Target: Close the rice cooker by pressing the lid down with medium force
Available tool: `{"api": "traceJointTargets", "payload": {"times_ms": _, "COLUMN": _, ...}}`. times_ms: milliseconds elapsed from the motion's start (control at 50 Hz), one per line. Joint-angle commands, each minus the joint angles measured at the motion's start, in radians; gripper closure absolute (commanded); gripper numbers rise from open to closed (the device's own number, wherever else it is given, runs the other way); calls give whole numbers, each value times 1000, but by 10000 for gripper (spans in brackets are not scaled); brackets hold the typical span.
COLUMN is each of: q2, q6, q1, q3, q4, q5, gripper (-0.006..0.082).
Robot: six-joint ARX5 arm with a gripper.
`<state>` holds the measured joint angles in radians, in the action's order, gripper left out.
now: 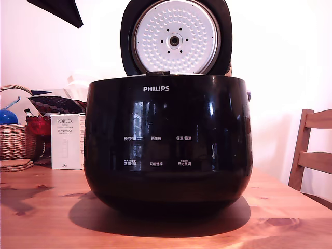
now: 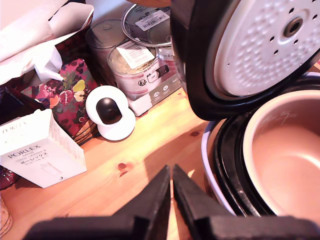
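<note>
Gripper: the gripper (image 2: 171, 186) fills the near edge of the wrist view. Its two black fingers are pretty much together, just a thin slit between the tips, nothing held. It hangs over bare wood beside the cooker's rim.
Table: wooden table (image 1: 46, 218), knotty pine look, carrying everything.
Rice cooker: the rice cooker (image 1: 168, 145) sits dead center in the exterior view, big glossy black body, white PHILIPS on front, small white button labels below. In the wrist view its pale inner pot (image 2: 287, 150) looks empty.
Lid: the lid (image 1: 176, 37) is wide open, standing up at 12 o'clock from the body in the exterior view, dimpled silver-white plate with small holes facing the camera.
PORLEX box: white PORLEX box (image 1: 67, 141) at 9 o'clock from the cooker in the exterior view, just beside it.
Basket: wicker basket (image 1: 13, 140) further out at 9 o'clock.
Small camera: white round camera (image 2: 110, 112) with a black lens, on the table past the gripper.
Tins: a cluster of labelled tins (image 2: 135, 65) behind that.
Chair: wooden chair (image 1: 311, 150) at 3 o'clock, beyond the table edge.
</note>
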<state>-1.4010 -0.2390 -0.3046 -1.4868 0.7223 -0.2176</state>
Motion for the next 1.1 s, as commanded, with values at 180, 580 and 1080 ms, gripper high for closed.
{"api": "traceJointTargets", "payload": {"times_ms": 180, "q2": 69, "q6": 5, "q1": 26, "q3": 25, "q4": -281, "q5": 2, "gripper": 788}}
{"api": "traceJointTargets", "payload": {"times_ms": 580, "q2": 100, "q6": 4, "q1": 32, "q3": -41, "q4": -411, "q5": -30, "gripper": 788}}
{"api": "traceJointTargets", "payload": {"times_ms": 1080, "q2": -19, "q6": -140, "q1": 59, "q3": -367, "q4": -167, "q5": -248, "gripper": 789}}
